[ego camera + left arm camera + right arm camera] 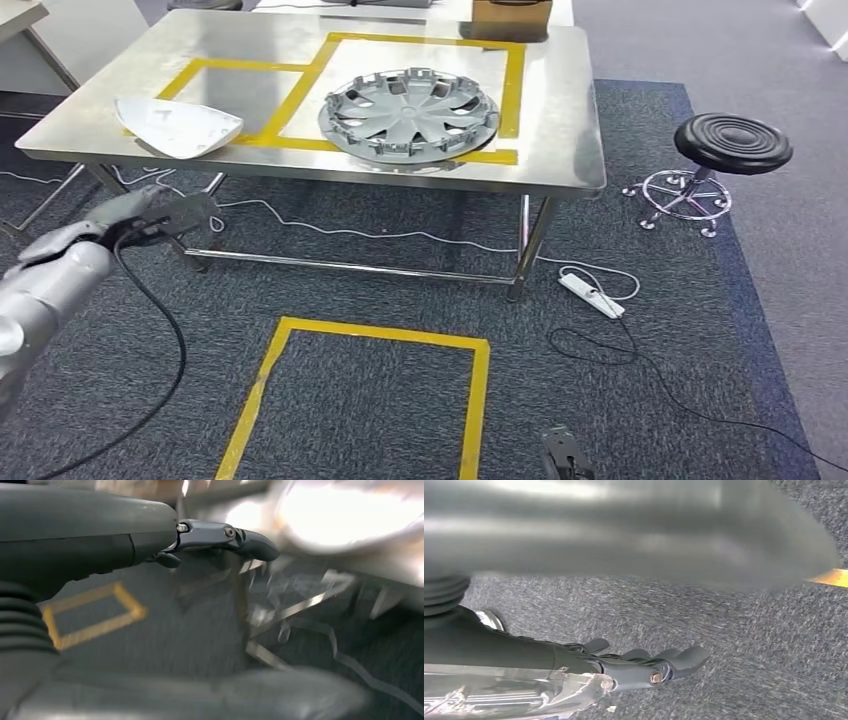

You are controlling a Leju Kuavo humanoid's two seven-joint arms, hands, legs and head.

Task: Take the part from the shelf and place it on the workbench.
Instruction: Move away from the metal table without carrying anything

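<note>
A white curved part (178, 125) lies on the steel workbench (560, 100) near its front left edge, partly over the yellow tape of the left marked square. My left hand (160, 215) hangs in front of and below that table edge, apart from the part, its fingers (225, 535) stretched out and holding nothing. My right hand (624, 667) hangs over grey carpet with its fingers straight and nothing in them.
A grey hubcap (408, 113) fills the larger taped square on the workbench. A brown box (511, 18) stands at the far edge. A black stool (732, 145) is to the right, with a power strip (592, 295) and cables on the carpet. A yellow taped square (380, 340) marks the floor.
</note>
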